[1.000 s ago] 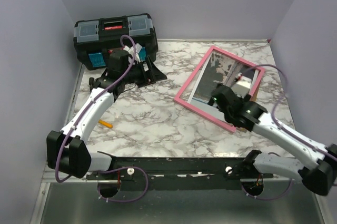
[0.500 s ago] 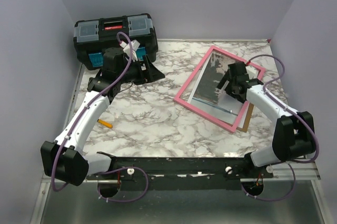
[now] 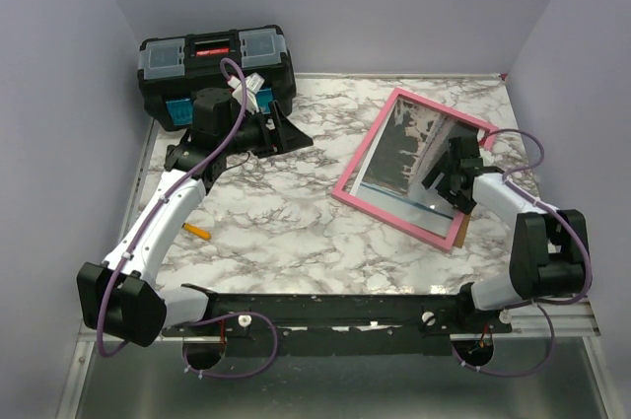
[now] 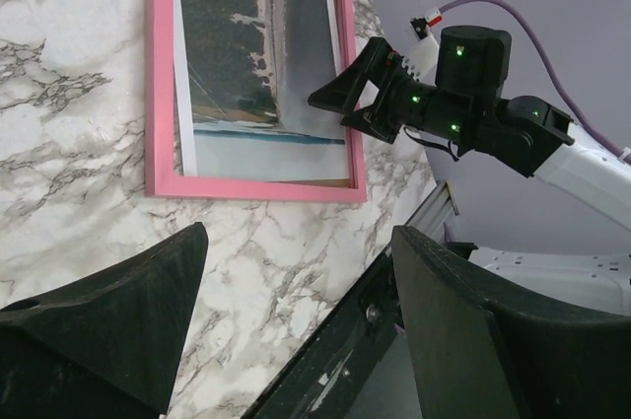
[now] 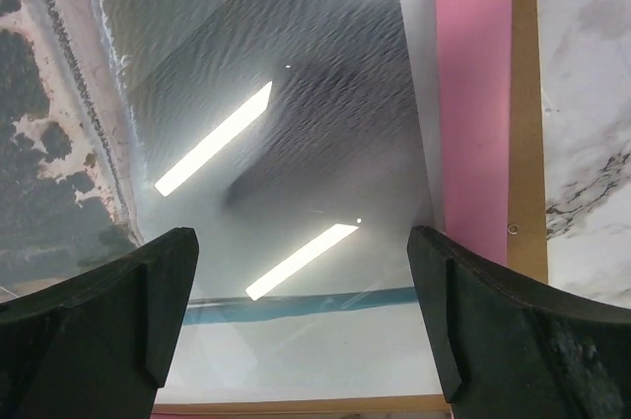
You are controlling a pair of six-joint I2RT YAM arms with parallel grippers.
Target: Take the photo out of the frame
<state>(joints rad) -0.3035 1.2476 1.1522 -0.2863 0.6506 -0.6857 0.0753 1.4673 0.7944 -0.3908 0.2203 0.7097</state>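
Colour print photo (image 3: 404, 148) lay in thin pink rectangular frame (image 3: 394, 219) near surface (image 3: 296, 222) right edge; spread, empty right hand (image 3: 441, 171) should pinch one corner only.

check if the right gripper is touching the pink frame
Cannot tell. The right wrist view shows the right gripper open over the frame, and the left wrist view has its fingers overlapping the frame's edge, but neither shows contact or a gap.

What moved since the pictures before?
The right end effector, open, swung toward the frame's right edge as its arm folded back. The frame turned a little. Nothing was grabbed or let go. The left end effector, open, hardly moved; the toolbox stayed put.
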